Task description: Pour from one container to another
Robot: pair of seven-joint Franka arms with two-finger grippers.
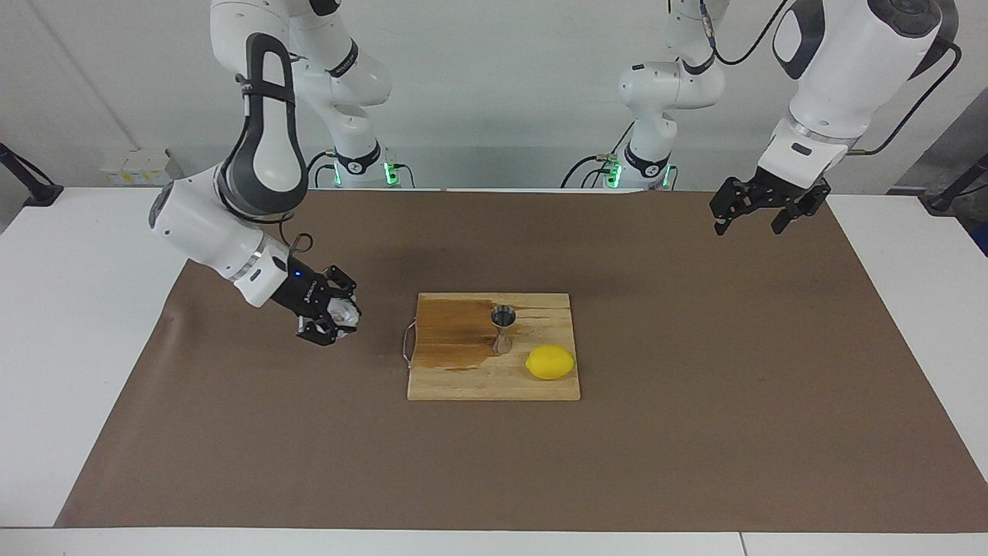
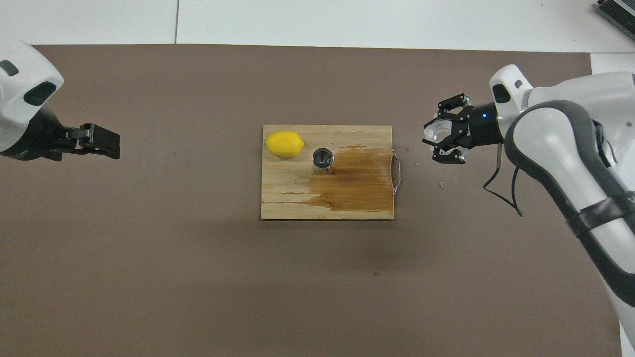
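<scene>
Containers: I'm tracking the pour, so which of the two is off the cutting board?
The clear cup, held in the right gripper over the mat; the steel jigger stands on the board.

A robotics lab: two white Franka arms are mounted at the edge of a white worktop covered by a brown mat, with bare white walls, trailing cables and green status lights at the arm bases.
</scene>
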